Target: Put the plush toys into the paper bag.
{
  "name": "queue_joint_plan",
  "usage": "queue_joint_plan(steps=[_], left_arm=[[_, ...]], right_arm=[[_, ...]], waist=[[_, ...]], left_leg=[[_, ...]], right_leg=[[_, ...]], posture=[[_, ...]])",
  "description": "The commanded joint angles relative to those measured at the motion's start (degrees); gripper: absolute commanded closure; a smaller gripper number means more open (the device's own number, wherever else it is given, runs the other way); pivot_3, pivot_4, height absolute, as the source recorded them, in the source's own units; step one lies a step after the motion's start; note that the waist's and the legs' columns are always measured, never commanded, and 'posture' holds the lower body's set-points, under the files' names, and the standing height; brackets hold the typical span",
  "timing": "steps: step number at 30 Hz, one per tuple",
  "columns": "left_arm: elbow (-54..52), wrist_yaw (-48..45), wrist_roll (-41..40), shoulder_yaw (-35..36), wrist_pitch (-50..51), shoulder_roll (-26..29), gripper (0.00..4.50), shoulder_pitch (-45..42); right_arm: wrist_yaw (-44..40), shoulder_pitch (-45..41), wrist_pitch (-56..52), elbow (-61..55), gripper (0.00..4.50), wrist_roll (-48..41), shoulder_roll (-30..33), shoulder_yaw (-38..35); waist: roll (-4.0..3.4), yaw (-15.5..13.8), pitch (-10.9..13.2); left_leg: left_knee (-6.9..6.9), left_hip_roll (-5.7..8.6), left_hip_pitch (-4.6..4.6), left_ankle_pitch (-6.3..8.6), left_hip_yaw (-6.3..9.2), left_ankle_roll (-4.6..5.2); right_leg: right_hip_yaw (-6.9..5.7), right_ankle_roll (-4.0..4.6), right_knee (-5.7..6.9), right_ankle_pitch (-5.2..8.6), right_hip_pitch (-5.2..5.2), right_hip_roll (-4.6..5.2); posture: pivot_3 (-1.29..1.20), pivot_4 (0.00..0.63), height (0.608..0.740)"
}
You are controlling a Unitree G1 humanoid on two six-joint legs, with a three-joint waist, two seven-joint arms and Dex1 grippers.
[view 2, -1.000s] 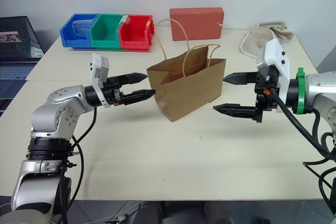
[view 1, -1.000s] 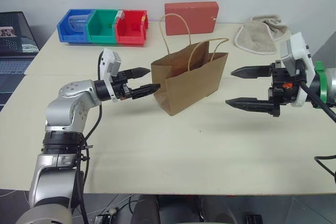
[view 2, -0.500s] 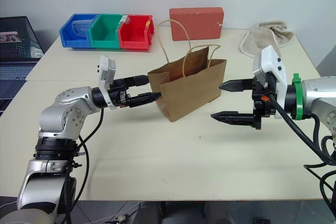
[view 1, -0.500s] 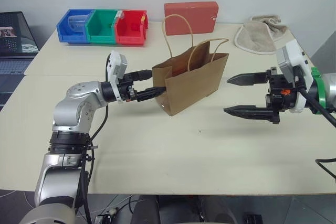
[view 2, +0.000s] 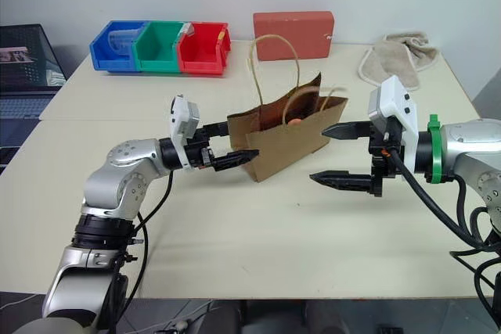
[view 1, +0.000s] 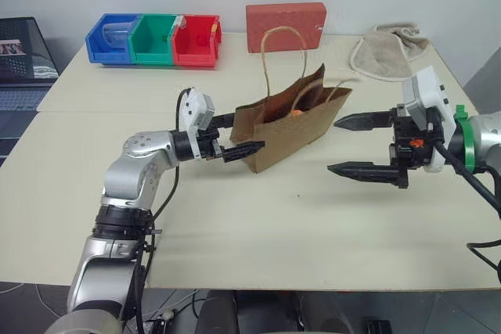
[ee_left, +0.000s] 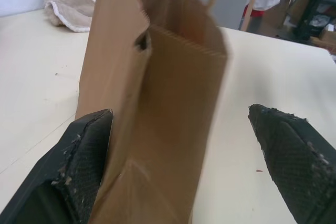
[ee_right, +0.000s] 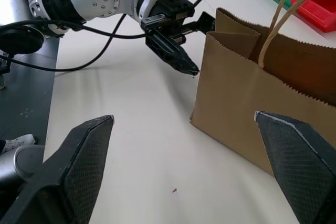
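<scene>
I have my left gripper and my right gripper spread wide at the 2 ends of the brown paper bag mid-frame, I think to steady it, with something orange inside.

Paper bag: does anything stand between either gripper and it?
Nothing visible does. The left gripper is open with the paper bag's narrow end between its fingers. The right gripper is open beside the bag's other end, only bare table between them.
</scene>
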State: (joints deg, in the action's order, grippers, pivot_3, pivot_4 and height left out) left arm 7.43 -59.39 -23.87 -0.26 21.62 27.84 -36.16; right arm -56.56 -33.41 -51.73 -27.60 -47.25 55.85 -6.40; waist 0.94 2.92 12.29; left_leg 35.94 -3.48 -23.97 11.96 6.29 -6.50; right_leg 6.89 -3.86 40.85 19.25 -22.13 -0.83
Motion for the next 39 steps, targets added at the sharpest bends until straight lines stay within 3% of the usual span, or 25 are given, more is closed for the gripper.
queue_joint_plan(steps=[1,2,5,17,23,31,34,39], left_arm=[[0.69,3.04,1.5,0.64,-4.05,-1.95,0.07,-1.18],[1.27,3.43,1.64,0.78,-4.87,-2.52,0.07,-1.38],[2.56,2.96,1.87,0.73,-6.32,-2.86,0.69,-1.58],[4.55,1.47,1.84,0.08,-8.12,-3.01,4.46,-1.05],[6.43,-1.64,0.91,0.61,-7.74,-2.08,4.49,-2.26],[5.33,-15.19,-5.38,-1.75,1.48,-0.2,4.49,-7.65],[8.31,-17.5,-3.64,-3.41,-0.04,-1.17,4.49,-9.72],[13.48,-19.74,-0.61,-5.41,-6.41,-3.84,4.49,-11.54]], right_arm=[[0.47,0.02,1.51,-1.8,0.0,0.79,0.21,-0.31],[0.61,0.1,1.57,-1.85,0.0,0.94,0.17,-0.25],[0.79,0.1,1.57,-1.93,0.0,1.09,0.28,-0.34],[3.04,1.62,2.96,-2.2,0.0,3.46,0.29,0.04],[3.9,4.1,3.73,-3.2,0.0,4.48,1.05,-2.15],[0.36,19.17,1.97,-7.24,0.0,3.35,7.43,-20.78],[0.48,24.2,-0.57,-8.04,0.0,3.06,8.54,-27.64],[1.97,29.02,-2.13,-10.63,0.0,2.88,7.9,-32.67]], waist=[[0.0,-0.05,0.0],[0.0,-0.09,0.0],[0.0,-0.15,0.0],[0.0,-0.14,0.0],[0.01,-0.14,-0.01],[0.01,-1.09,-0.01],[0.03,-1.08,-0.02],[0.02,-0.9,-0.02]], left_leg=[[0.0,0.0,0.0,0.0,0.0,0.0],[0.0,0.01,0.0,0.0,0.0,0.0],[0.0,0.01,0.0,0.0,0.0,0.0],[0.0,0.01,0.0,0.0,0.0,0.0],[0.0,0.01,0.0,0.0,0.0,0.0],[-0.02,0.04,-0.03,0.0,0.04,0.0],[0.0,0.03,0.02,0.0,0.02,0.0],[0.06,0.03,0.1,-0.01,-0.03,0.01]], right_leg=[[0.0,0.0,0.0,0.0,0.0,0.0],[0.0,0.0,0.0,0.0,0.0,0.01],[0.0,0.0,0.0,0.0,0.0,0.0],[0.0,0.0,0.0,0.0,0.0,0.0],[0.0,0.0,0.0,0.0,0.01,0.0],[-0.05,0.0,-0.01,0.0,0.01,0.0],[-0.03,0.0,0.0,0.0,0.05,0.0],[0.03,0.0,0.0,0.0,0.12,-0.02]], posture=[[0.0,0.15,0.74],[0.0,0.15,0.74],[0.0,0.15,0.74],[0.0,0.15,0.74],[0.0,0.15,0.74],[0.0,0.15,0.74],[0.0,0.15,0.74],[0.0,0.15,0.74]])
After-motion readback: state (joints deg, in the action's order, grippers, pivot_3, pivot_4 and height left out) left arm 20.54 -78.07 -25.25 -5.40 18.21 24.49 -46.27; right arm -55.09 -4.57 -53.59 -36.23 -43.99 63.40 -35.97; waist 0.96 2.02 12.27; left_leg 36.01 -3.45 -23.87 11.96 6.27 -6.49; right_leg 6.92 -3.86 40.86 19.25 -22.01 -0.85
